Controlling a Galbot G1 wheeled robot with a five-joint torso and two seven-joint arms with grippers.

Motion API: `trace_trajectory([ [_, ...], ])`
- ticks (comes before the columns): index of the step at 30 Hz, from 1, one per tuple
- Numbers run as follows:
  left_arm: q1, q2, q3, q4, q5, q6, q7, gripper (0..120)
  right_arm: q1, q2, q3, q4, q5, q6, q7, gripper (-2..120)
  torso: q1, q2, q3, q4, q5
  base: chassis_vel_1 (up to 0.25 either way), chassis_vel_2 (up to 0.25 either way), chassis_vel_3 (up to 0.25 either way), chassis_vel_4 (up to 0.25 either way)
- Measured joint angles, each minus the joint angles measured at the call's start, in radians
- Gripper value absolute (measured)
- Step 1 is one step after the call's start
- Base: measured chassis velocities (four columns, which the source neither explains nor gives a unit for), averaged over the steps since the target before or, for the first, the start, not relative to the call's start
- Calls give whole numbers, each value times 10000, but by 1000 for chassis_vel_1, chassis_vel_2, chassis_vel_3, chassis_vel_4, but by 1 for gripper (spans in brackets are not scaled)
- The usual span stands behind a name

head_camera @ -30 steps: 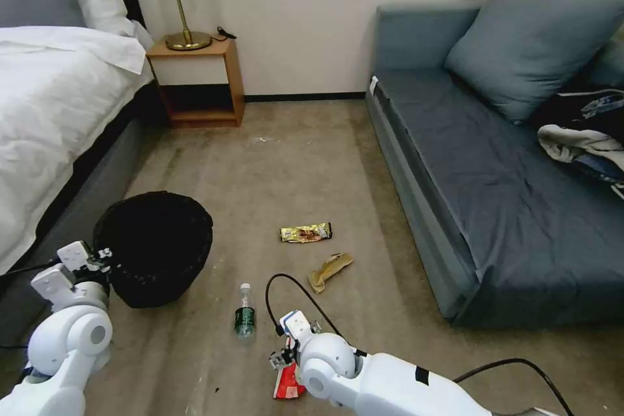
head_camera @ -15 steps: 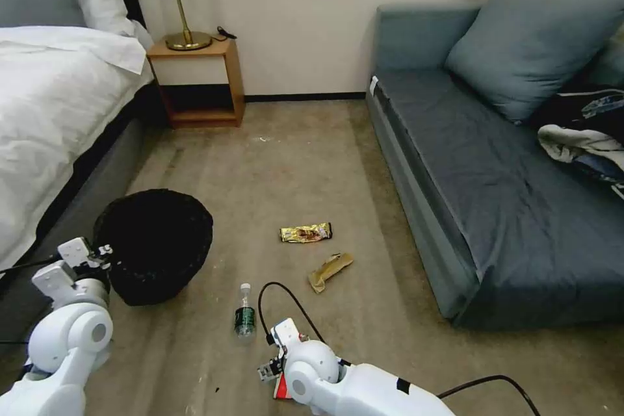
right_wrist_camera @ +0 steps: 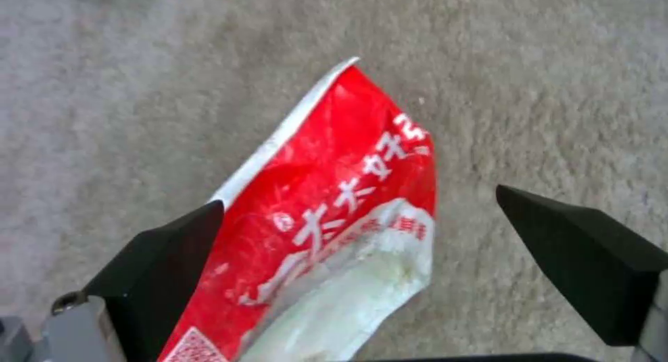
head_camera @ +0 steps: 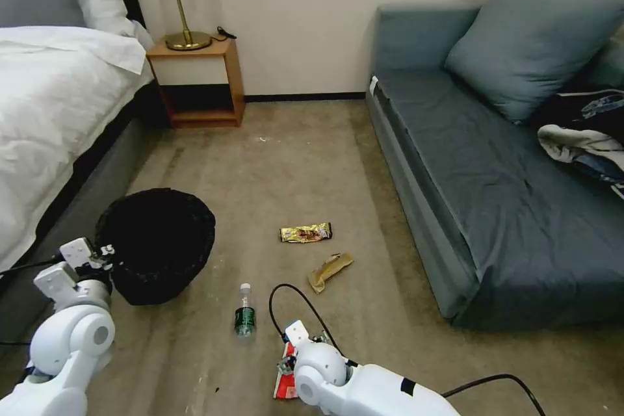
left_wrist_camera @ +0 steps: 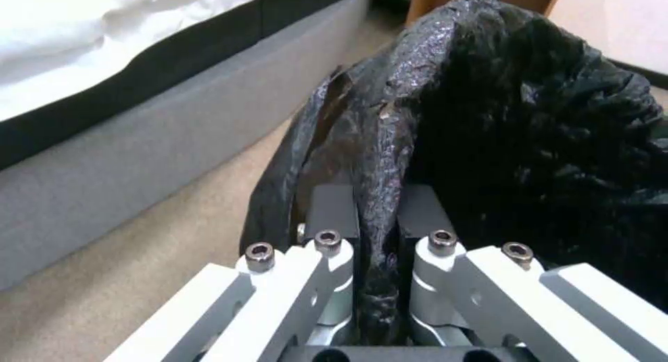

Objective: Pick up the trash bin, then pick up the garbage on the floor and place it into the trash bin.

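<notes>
Since a second ago we are lowering our right gripper [right_wrist_camera: 362,237] toward the red-and-white wrapper [right_wrist_camera: 327,216], which is lying on the carpet between its spread fingers, ungrasped. Our left gripper [left_wrist_camera: 376,221] is clamping the trash bin [head_camera: 156,244] rim between its fingers. We are seeing the wrapper's near end cut off beneath the gripper.

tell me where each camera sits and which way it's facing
Head view: on the robot's head, looking forward and down at the carpet, with both white arms low in the picture.
Left wrist view: on the left wrist, looking along the left claw, shut on the rim of the round black-bagged trash bin beside the grey bed base.
Right wrist view: on the right wrist, looking down at the carpet past the open right claw over the red-and-white wrapper.
Shared: head and left wrist views both show the bin; head and right wrist views the wrapper.
</notes>
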Motion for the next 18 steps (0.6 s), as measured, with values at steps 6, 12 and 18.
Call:
trace_trajectory([
  [6, 0, -13, -1, -33, 6, -1, -8, 7, -31, 147, -50, -193, -20, 1, -44, 100, 0, 0, 0, 0, 0, 0, 0, 0, 0],
  [12, 3, 5, -9, -64, 7, -1, -27, 7, -41, 159, -94, -280, -8, 2, -87, 99, 0, -1, 0, 0, -1, 0, 0, 0, 0],
  [18, -16, -14, 15, -64, 22, -1, -49, 7, -26, 132, -96, -290, 66, 2, -208, 79, 0, 0, 0, 0, 0, 0, 0, 0, 0],
])
